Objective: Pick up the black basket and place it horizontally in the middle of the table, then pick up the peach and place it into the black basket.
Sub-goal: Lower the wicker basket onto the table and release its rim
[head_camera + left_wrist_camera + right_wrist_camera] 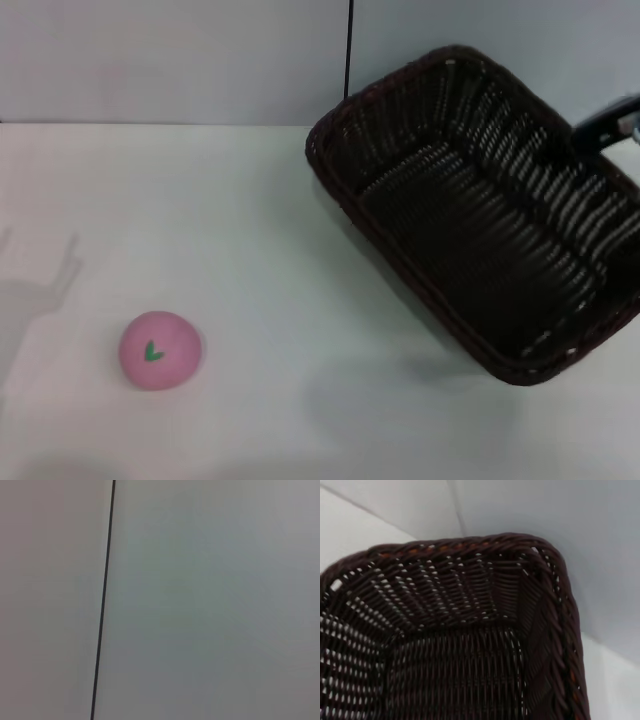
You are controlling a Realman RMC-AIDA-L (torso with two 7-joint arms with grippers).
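Observation:
The black basket [480, 220] is at the right of the head view, turned at an angle, standing on the white table [250, 230] with its shadow under its near corner. My right gripper [608, 127] shows only as a dark part at the basket's far right rim and holds it there. The right wrist view looks into the basket's woven inside [460, 630]. The peach [160, 349], pink with a green leaf mark, lies on the table at the near left, far from the basket. My left gripper is out of view.
A pale wall with a thin black vertical line [350, 50] stands behind the table; the left wrist view shows only that wall and line [102, 605]. A faint arm shadow [40, 290] falls on the table's left.

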